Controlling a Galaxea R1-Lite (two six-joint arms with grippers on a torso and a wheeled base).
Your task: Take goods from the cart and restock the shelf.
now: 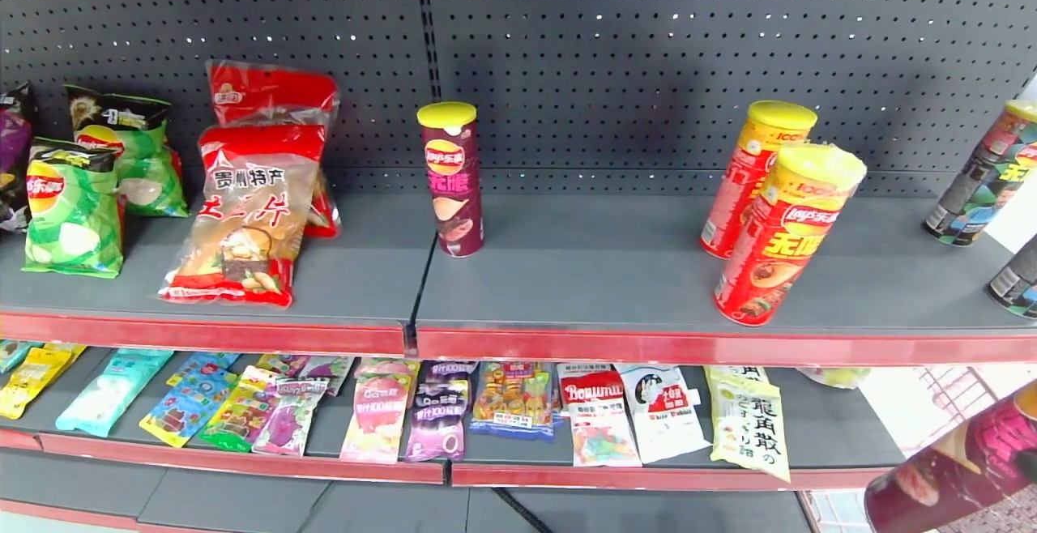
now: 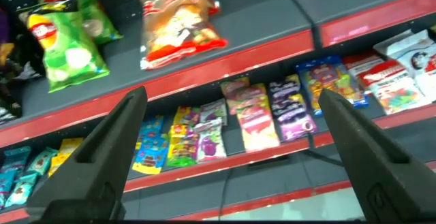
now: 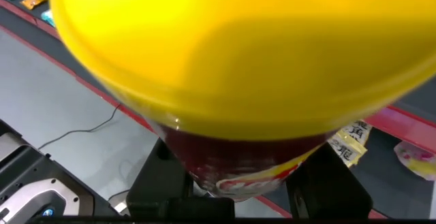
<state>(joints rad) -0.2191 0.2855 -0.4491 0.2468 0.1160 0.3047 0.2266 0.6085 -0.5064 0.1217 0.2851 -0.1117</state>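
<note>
Your right tool [image 3: 242,183] pinched the maroon can [image 1: 964,460], tilted at lower right; matching shelf can [image 1: 451,181] stood up-left, left tool [image 2: 231,94] spread empty.

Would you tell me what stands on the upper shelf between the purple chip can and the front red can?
Nothing: in the head view, the grey shelf board between the purple chip can and the front red can is bare.

Print on bags [image 1: 243,217] (each can [image 1: 450,181] too)
</note>
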